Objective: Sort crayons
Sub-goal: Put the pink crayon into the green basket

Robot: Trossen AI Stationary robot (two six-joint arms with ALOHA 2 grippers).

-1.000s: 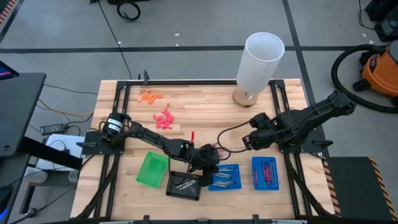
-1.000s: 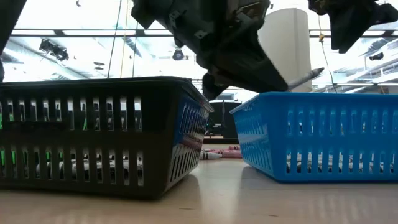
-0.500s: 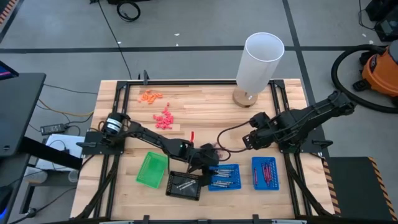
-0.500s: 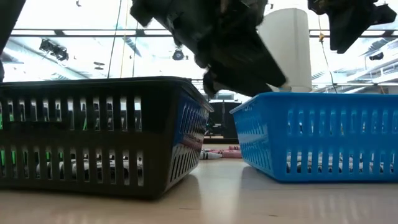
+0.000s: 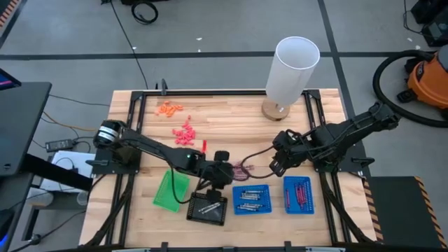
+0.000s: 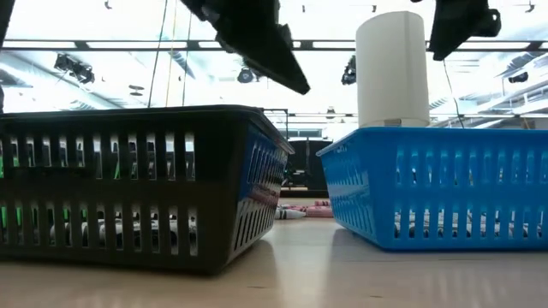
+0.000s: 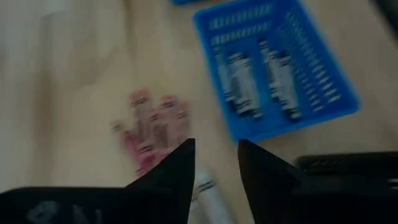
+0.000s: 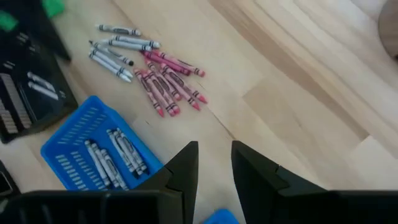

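No text, label, brand or number can be read on anything here.

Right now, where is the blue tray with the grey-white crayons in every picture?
High view: the blue plastic tray holding grey-white crayons sits near the table's front edge, in the middle.
Low view: it fills the right side.
Left wrist view: it lies beside the loose maroon crayon pile.
Right wrist view: it lies near that pile.
Shared landmark: the black plastic tray beside it.

Bright overhead light, blurred left-wrist view
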